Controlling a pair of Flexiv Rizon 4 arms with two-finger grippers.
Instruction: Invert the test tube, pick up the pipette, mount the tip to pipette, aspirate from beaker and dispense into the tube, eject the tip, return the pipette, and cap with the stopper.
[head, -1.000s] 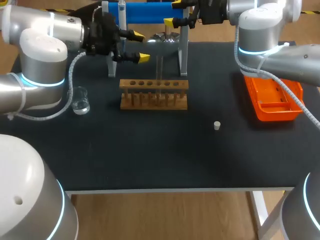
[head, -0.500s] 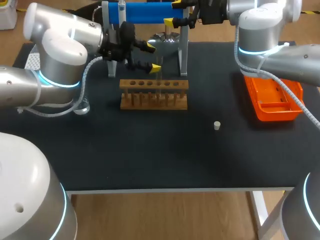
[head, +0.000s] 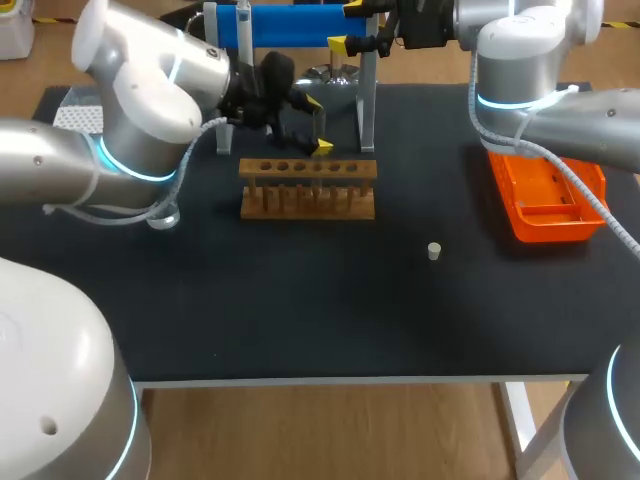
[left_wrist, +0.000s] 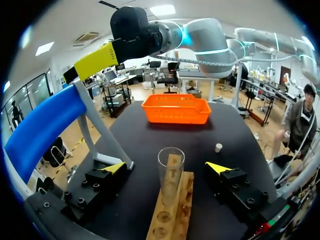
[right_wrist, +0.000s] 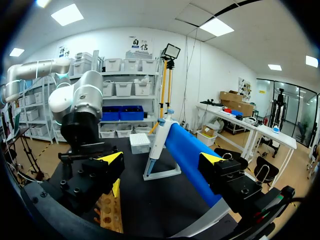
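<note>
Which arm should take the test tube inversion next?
Left. Its open end effector straddles the test tube standing in the wooden rack, fingers clear of the glass. The right end effector sits by the blue pipette stand, away from the rack.

I am working in a lab, a glass test tube (left_wrist: 170, 172) standing in a wooden rack (head: 308, 190), a pipette (right_wrist: 159, 136) resting on a blue-barred stand (head: 295, 22), all sitting on my dark surface (head: 300, 300).

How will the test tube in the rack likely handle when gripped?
The test tube looks like thin clear glass, so probably light, fragile and slippery. Tall and narrow, standing in the wooden rack, it may tip if nudged sideways.
</note>
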